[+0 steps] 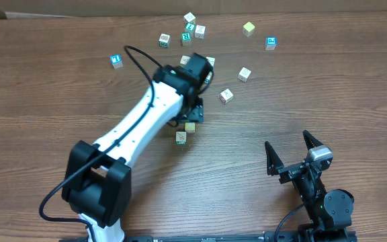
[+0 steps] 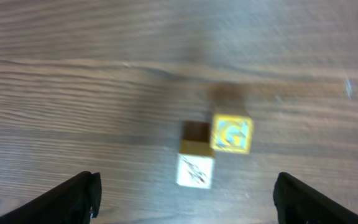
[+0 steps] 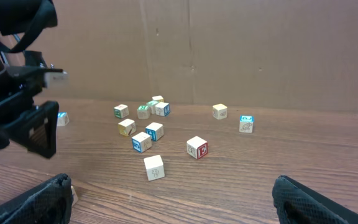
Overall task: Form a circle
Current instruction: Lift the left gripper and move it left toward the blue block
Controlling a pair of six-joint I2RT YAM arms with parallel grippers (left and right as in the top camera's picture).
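Two small cubes stand corner to corner on the wood: a pale yellow cube (image 2: 231, 134) (image 1: 190, 126) and a whitish cube (image 2: 196, 169) (image 1: 182, 137) with a faint mark. My left gripper (image 2: 188, 205) (image 1: 195, 113) hovers just above them, open, with nothing between its dark fingers (image 2: 79, 196). My right gripper (image 1: 287, 141) (image 3: 182, 205) rests at the near right, wide open and empty. No circle of cubes shows in any view.
Loose cubes are scattered across the far half: white ones (image 1: 226, 96) (image 1: 244, 74), a yellow one (image 1: 248, 28), blue-faced ones (image 1: 271, 43) (image 1: 117, 60), and a green-faced cluster (image 1: 186, 37). The left arm (image 1: 140, 124) crosses the middle.
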